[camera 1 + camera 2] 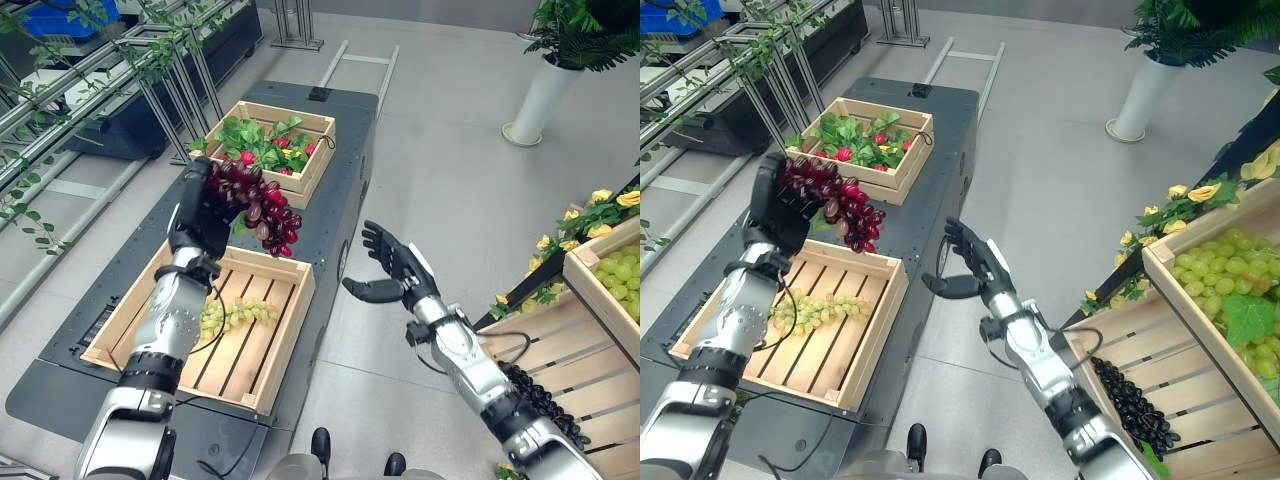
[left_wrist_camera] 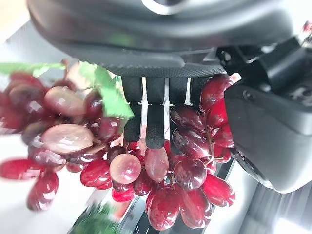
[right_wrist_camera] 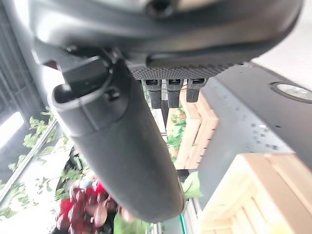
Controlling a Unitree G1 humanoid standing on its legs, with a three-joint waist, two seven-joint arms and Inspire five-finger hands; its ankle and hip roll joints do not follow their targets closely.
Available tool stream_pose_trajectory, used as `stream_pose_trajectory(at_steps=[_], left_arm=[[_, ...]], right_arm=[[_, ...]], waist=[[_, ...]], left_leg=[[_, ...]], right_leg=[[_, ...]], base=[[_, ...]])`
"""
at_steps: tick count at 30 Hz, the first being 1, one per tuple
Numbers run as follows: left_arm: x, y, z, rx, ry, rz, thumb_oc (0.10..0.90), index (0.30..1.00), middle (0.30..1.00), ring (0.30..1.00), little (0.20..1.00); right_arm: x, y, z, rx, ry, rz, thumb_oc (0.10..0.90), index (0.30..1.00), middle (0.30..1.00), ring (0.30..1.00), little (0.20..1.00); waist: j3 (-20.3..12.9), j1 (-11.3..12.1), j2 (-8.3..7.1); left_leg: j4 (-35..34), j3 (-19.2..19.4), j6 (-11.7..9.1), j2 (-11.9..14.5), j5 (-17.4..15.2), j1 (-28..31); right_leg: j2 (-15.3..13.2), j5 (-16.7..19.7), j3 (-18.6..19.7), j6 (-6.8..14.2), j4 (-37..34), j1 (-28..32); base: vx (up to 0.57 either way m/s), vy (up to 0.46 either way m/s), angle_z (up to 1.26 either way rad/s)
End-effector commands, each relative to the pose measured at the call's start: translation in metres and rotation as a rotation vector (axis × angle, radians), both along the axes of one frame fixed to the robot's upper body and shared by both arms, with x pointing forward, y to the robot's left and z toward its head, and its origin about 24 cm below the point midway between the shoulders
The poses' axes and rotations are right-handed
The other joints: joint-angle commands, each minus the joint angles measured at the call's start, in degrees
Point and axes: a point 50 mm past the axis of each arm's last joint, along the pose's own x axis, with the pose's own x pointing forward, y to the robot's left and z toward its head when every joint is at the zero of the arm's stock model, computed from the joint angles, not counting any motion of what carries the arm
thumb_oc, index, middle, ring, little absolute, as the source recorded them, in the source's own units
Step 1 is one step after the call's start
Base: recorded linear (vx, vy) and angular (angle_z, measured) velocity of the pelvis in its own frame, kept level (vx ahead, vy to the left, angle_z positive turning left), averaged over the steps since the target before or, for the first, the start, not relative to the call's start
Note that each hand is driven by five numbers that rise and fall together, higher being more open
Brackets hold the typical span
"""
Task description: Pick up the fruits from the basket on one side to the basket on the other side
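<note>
Dark worktop [image 1: 330, 200] below me carries two crates. My left hand [image 1: 200, 215] is curled round the red grape bunch [image 1: 255, 205], which hangs between them, just beyond the far rim of the near crate [image 1: 205, 325]. My right hand [image 1: 392, 262] waits with fingers spread, well apart.

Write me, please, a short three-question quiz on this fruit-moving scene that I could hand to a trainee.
1. True or false: the left hand is curled round the red grapes.
2. Which fruit already lies in the near crate? A) green grapes B) bananas C) oranges
3. Fill in: the right hand hangs over the floor beside the cart, its fingers ____.

Key
1. True; it holds them up between the far crate and the near one.
2. A, the green grapes.
3. Open; it holds nothing.
</note>
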Motion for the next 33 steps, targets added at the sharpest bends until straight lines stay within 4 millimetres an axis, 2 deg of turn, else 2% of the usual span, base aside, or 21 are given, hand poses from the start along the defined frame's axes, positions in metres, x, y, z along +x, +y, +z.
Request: stream_pose_trajectory(at_steps=[1,3,5,8,14,24,33], left_arm=[[0.027,-0.030,0.078,-0.037,-0.267,-0.090,0.400,0.300,0.300,0.300,0.300],[0.033,-0.047,0.082,-0.054,-0.260,-0.139,0.400,0.300,0.300,0.300,0.300],[0.034,-0.051,0.083,-0.057,-0.259,-0.148,0.400,0.300,0.300,0.300,0.300],[0.038,-0.072,0.085,-0.083,-0.250,-0.211,0.400,0.300,0.300,0.300,0.300],[0.040,-0.100,0.092,-0.085,-0.246,-0.287,0.400,0.300,0.300,0.300,0.300],[0.040,-0.126,0.096,-0.081,-0.235,-0.367,0.400,0.300,0.300,0.300,0.300],[0.037,-0.138,0.096,-0.117,-0.229,-0.438,0.400,0.300,0.300,0.300,0.300]], right_arm=[[0.010,0.030,0.042,0.135,-0.121,0.063,0.800,0.900,0.900,0.900,0.900],[0.018,0.039,0.054,0.152,-0.126,0.065,0.800,0.900,0.900,0.900,0.900],[0.019,0.041,0.056,0.156,-0.125,0.062,0.800,0.900,0.900,0.900,0.900],[0.025,0.047,0.062,0.214,-0.089,0.069,0.800,0.900,0.900,0.900,0.900],[0.031,0.061,0.074,0.310,-0.050,0.130,0.800,0.900,0.900,0.900,0.900],[0.037,0.071,0.092,0.352,-0.065,0.107,0.800,0.900,0.900,0.900,0.900],[0.043,0.071,0.093,0.354,-0.055,0.060,0.800,0.900,0.900,0.900,0.900]], waist=[[-8.7,-0.4,2.20],[-9.1,-0.5,2.13],[-9.2,-0.5,2.09],[-9.6,-0.8,2.01],[-9.8,-0.8,1.86],[-10.4,-0.8,1.55],[-10.6,-0.5,1.37]], left_leg=[[0.1,-3.3,-3.1,-2.3,-7.4,1.5],[0.1,-3.1,-3.2,-2.3,-7.5,1.6],[0.1,-3.1,-3.2,-2.3,-7.5,1.6],[0.1,-2.7,-3.2,-2.2,-7.6,1.9],[0.1,-2.6,-3.3,-2.2,-7.6,2.0],[0.1,-2.4,-3.3,-2.1,-7.7,2.1],[0.1,-2.3,-3.2,-2.0,-7.7,2.3]], right_leg=[[0.8,-1.5,0.5,-2.0,0.4,-1.1],[0.9,-1.3,0.6,-2.1,0.2,-0.9],[0.9,-1.3,0.7,-2.1,0.1,-0.8],[0.9,-1.2,0.9,-2.1,0.1,-0.7],[1.0,-1.1,1.2,-2.1,0.1,-0.7],[1.1,-1.0,1.3,-2.1,0.1,-0.7],[1.0,-1.0,1.3,-2.1,0.1,-0.6]], base=[[-0.03,-0.039,-0.01],[-0.01,-0.018,-0.01],[0.00,0.000,0.00],[0.00,-0.006,-0.01],[0.00,-0.010,-0.05],[0.00,0.000,0.00],[0.00,0.000,0.00]])
